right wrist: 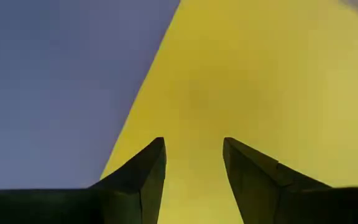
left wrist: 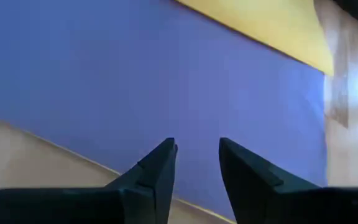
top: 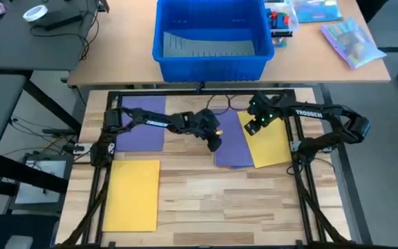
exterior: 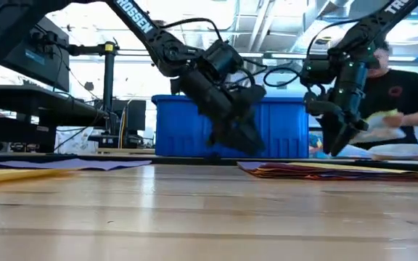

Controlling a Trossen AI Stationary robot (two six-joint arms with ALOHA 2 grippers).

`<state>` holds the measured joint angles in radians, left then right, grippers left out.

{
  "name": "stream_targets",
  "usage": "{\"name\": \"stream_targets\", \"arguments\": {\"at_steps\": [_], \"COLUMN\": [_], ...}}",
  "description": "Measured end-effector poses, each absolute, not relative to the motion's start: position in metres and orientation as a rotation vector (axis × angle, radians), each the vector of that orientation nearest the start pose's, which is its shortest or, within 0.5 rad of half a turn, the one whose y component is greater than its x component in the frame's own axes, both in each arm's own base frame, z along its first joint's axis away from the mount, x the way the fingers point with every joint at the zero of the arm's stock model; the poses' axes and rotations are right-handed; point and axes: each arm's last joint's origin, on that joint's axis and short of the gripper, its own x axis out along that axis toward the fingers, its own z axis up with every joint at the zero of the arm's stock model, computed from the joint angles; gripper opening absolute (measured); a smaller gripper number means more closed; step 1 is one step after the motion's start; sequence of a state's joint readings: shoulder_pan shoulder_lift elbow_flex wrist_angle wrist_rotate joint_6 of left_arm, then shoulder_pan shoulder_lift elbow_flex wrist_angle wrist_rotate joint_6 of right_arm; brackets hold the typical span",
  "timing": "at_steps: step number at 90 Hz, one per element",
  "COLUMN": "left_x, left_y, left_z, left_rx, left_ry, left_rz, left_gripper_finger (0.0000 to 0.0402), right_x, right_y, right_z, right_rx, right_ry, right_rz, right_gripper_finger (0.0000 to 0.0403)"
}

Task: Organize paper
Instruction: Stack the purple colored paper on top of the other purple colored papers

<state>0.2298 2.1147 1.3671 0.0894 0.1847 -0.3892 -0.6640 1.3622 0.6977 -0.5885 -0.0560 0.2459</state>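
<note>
A purple sheet (top: 141, 122) lies flat at the table's far left, and a yellow sheet (top: 133, 194) lies flat at the near left. Right of centre is a low stack (exterior: 325, 171) of paper. Its purple sheet (top: 228, 145) shows beside a yellow sheet (top: 269, 143) lying over it. My left gripper (top: 215, 144) hovers open just above the stack's purple sheet (left wrist: 166, 81), near that sheet's left edge. My right gripper (top: 254, 127) hovers open above the yellow sheet (right wrist: 260, 81), close to where yellow meets purple. Both grippers point slanting down, and neither holds anything.
A big blue bin (top: 211, 36) stands on the table beyond the far edge. Right of it lie a clear bag (top: 354, 41) and small items. A person (exterior: 405, 109) sits behind the table on the right. Bare wood spreads along the near middle (top: 226, 207).
</note>
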Motion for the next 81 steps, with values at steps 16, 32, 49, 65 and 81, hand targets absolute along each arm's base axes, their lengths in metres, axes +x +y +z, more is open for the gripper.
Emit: {"name": "stream_targets", "arguments": {"at_steps": [16, 32, 49, 65, 81], "left_x": [0.446, 0.445, 0.446, 0.448, 0.450], "left_y": [0.091, 0.093, 0.093, 0.094, 0.094], "left_z": [0.139, 0.139, 0.141, 0.143, 0.147], "left_rx": [-0.542, -0.561, -0.542, -0.491, -0.397], "left_ry": [0.637, 0.639, 0.618, 0.597, 0.553], "left_rz": [0.163, 0.180, 0.167, 0.148, 0.114], "left_gripper_finger": [0.0107, 0.0107, 0.0094, 0.0017, 0.0003], "right_x": [0.180, 0.181, 0.183, 0.184, 0.183], "right_y": [-0.127, -0.120, -0.120, -0.121, -0.121], "right_z": [0.154, 0.147, 0.148, 0.148, 0.148], "right_rx": [0.700, 0.707, 0.716, 0.720, 0.722], "right_ry": [1.104, 1.102, 1.071, 1.061, 1.067], "right_rz": [-0.690, -0.682, -0.689, -0.692, -0.693], "right_gripper_finger": [0.0144, 0.0143, 0.0143, 0.0143, 0.0143]}}
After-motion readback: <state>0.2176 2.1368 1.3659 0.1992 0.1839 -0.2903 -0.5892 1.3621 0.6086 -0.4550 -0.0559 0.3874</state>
